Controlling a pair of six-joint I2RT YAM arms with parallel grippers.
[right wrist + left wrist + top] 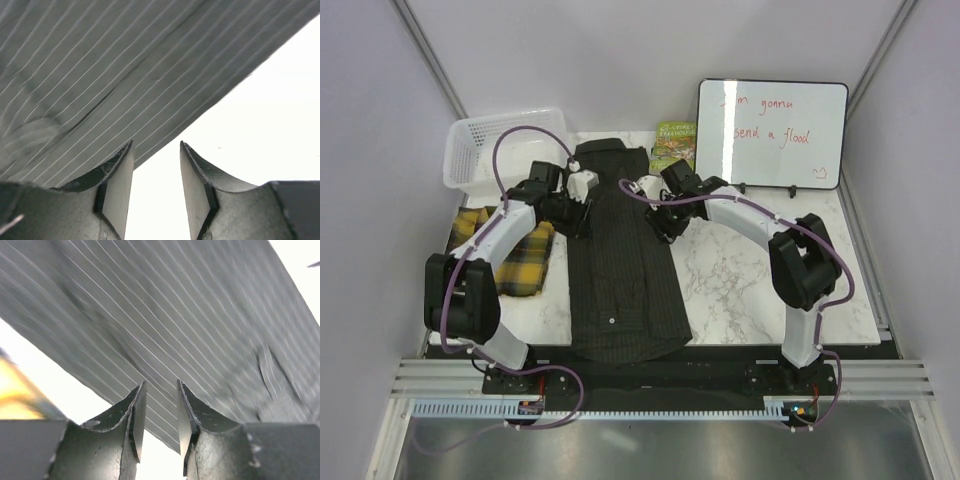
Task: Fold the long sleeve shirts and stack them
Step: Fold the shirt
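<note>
Top view: dark pinstriped shirt (pixel 620 280) spread flat, lengthwise down the counter (pixel 750 290); plaid shirt (pixel 515 262) folded just left of it.
Left wrist: left fingers (pixel 122 427) parted, gripping nothing, over the dark pinstriped shirt's edge.
Right wrist: right fingers (pixel 117 187) parted wider, empty, at the shirt's other edge.
</note>
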